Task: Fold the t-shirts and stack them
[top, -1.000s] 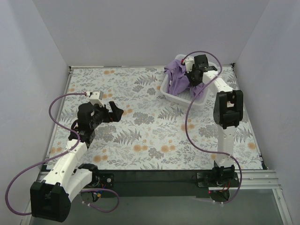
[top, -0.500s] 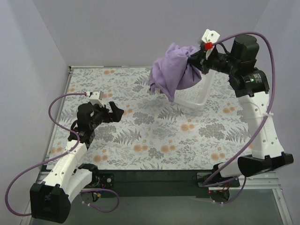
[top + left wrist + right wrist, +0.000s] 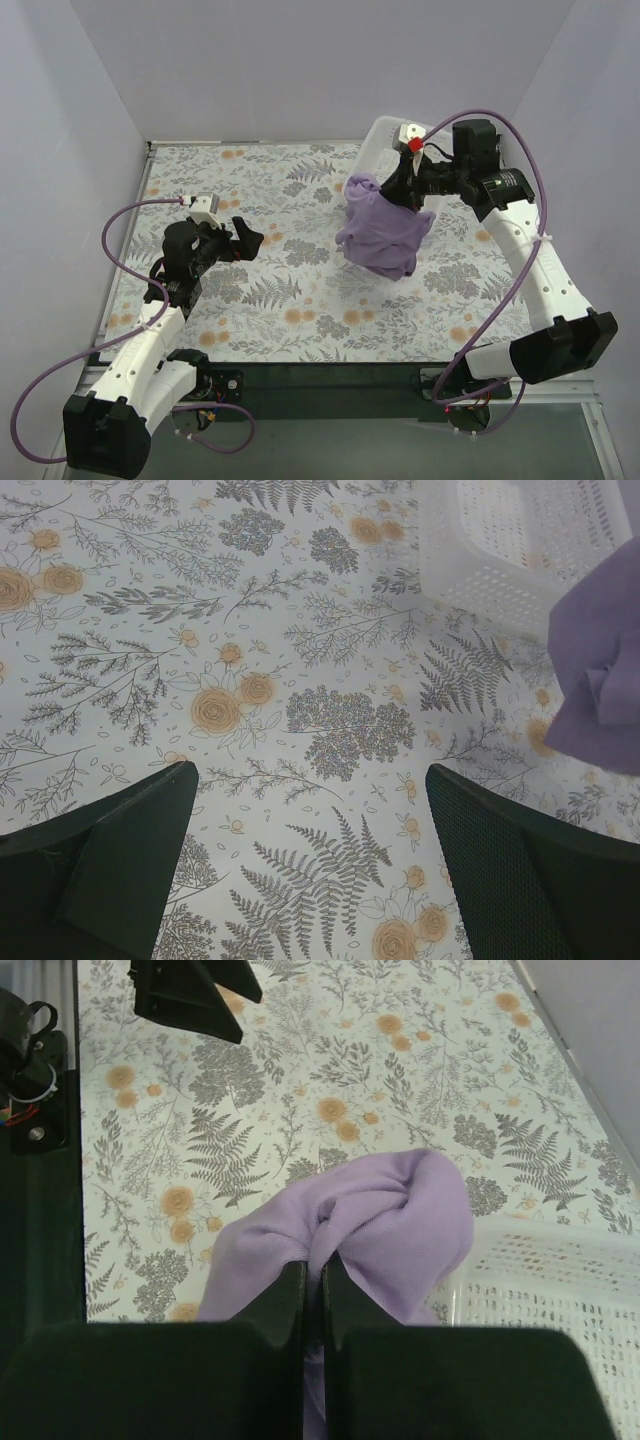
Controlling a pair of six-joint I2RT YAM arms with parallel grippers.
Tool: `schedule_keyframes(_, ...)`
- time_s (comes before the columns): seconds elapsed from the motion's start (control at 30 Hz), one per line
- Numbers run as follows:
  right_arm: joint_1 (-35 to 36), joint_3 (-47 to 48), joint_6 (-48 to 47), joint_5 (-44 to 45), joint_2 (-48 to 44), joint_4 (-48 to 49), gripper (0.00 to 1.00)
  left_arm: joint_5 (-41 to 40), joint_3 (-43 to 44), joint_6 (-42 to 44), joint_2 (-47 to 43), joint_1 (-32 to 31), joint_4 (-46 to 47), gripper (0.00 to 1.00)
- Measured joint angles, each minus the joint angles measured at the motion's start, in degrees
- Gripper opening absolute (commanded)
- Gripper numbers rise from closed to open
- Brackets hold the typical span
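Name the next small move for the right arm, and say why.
Probably lower the t-shirt onto the table between the arms. The right gripper is shut on it, and it hangs bunched from the jaws, outside the basket, so it cannot be spread or folded yet. The left gripper stands open, apart from the cloth.

The right gripper (image 3: 402,186), a second ago down in the basket (image 3: 378,142) on the bunched shirt (image 3: 380,238), is now out of it and nearer the middle of the table (image 3: 300,290). The shirt, which lay in the basket and half a second ago swung high above its left rim, now hangs lower over the floral cloth, pinched at its top. The right arm (image 3: 530,262) stretches in an arc instead of standing folded. The basket still sits by the far edge.
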Motion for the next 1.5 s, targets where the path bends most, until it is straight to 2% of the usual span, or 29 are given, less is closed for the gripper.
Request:
schedule_keyframes(0.2,1.6,-2.16,-0.48,-1.07,-1.84,0.39,0.08,0.02,0.0,0.0,0.0,-0.02,0.0,0.98)
schedule_keyframes(0.3,2.19,-2.8,-0.44,-1.53,-2.62,0.63,0.21,0.02,0.0,0.02,0.0,-0.04,0.0,0.98)
schedule_keyframes(0.33,2.32,-3.17,-0.37,-1.51,-2.84,1.01,0.39,0.02,0.0,0.0,0.0,-0.04,0.0,0.98)
schedule_keyframes(0.4,2.71,-4.17,0.02,-0.94,-3.13,2.01,0.64,0.02,0.0,0.02,0.0,-0.04,0.0,0.98)
schedule_keyframes(0.43,2.91,-4.63,-0.11,-0.26,-3.21,2.45,0.82,0.02,0.0,0.02,0.0,-0.04,0.0,0.98)
schedule_keyframes(0.5,3.17,-6.27,0.28,3.32,-3.45,4.35,0.97,0.02,0.0,0.02,0.0,-0.04,0.0,0.98)
schedule_keyframes(0.53,3.21,-7.02,0.26,5.4,-3.5,4.98,0.98,0.04,0.0,0.02,0.0,-0.04,0.0,0.98)
schedule_keyframes(0.67,3.1,-9.92,0.87,17.33,-3.45,7.58,0.98,0.07,0.0,0.02,0.0,-0.04,0.0,0.98)
schedule_keyframes(0.8,2.4,-11.5,2.05,24.79,-2.23,10.56,0.96,0.33,0.0,0.02,0.0,-0.04,0.0,0.98)
schedule_keyframes(1.0,3.13,-11.45,5.05,32.48,6.78,13.97,0.94,0.94,0.0,0.02,-0.02,-0.13,0.0,0.98)
schedule_keyframes(1.17,6.93,-8.26,4.92,38.18,17.2,13.75,0.93,1.4,0.0,0.02,-0.02,-0.22,0.02,0.98)
schedule_keyframes(1.37,10.56,-3.69,3.28,47.91,27.63,13.73,0.76,1.64,0.0,0.02,-0.02,-0.24,0.02,0.98)
schedule_keyframes(1.4,10.6,-3.67,2.86,49.07,28.57,13.75,0.66,1.7,0.0,0.02,-0.02,-0.24,0.04,0.98)
schedule_keyframes(1.5,10.38,-3.96,2.14,50.99,29.38,13.31,0.49,1.79,0.0,0.02,-0.02,-0.24,0.02,0.98)
